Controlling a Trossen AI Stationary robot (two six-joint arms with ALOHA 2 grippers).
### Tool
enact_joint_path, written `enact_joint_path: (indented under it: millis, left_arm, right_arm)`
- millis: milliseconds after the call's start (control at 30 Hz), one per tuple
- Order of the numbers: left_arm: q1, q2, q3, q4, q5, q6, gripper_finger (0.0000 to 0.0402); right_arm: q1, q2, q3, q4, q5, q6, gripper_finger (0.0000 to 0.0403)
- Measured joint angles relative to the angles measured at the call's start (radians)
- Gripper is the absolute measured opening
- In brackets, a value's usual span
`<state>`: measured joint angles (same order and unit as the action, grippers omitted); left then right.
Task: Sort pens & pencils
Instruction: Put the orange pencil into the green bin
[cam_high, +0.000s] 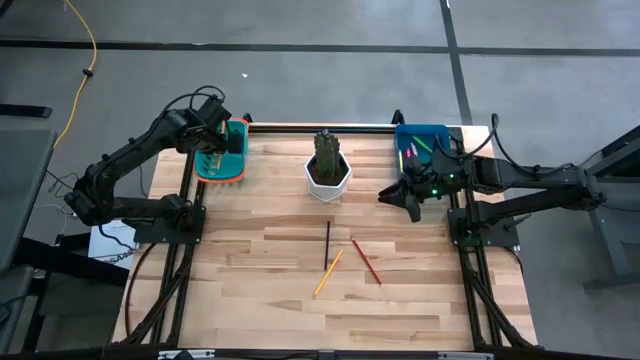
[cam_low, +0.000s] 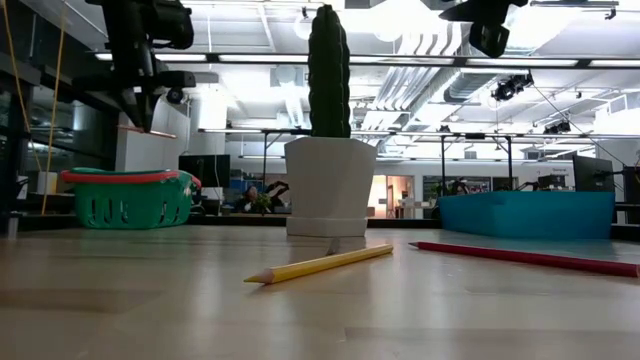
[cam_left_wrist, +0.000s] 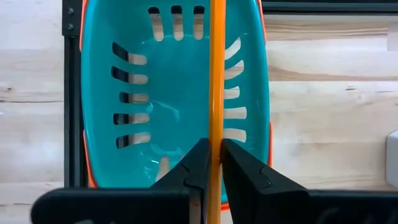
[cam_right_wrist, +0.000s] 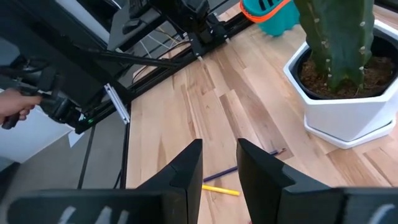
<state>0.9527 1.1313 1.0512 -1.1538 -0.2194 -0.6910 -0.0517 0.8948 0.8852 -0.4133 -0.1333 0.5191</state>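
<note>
Your table (cam_high: 280, 290) carries three containers along the far edge. Blue bin (cam_high: 420, 140) at far right has pink and green pens (cam_high: 412, 152) in it. Teal basket (cam_high: 222, 152) with orange rim at far left looks empty inside. White pot (cam_high: 328, 176) with the cactus (cam_high: 326, 150) sits between them. Left gripper (cam_left_wrist: 213, 163) hangs over the basket, fingers pinched on an orange pencil (cam_left_wrist: 216, 81). Right gripper (cam_right_wrist: 219, 163) sits near the bin, fingers apart, nothing held. Dark, yellow and red pencils (cam_high: 328, 272) lie mid-table, nearer you.
</note>
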Motion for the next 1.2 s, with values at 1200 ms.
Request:
enact_joint_path:
  millis: [1200]
  left_arm:
    - [-0.015,0.078,0.000,0.103,-0.043,-0.050,0.0028]
  right_arm:
    - [0.000,0.000,0.000,-0.017,-0.011,-0.031,0.0089]
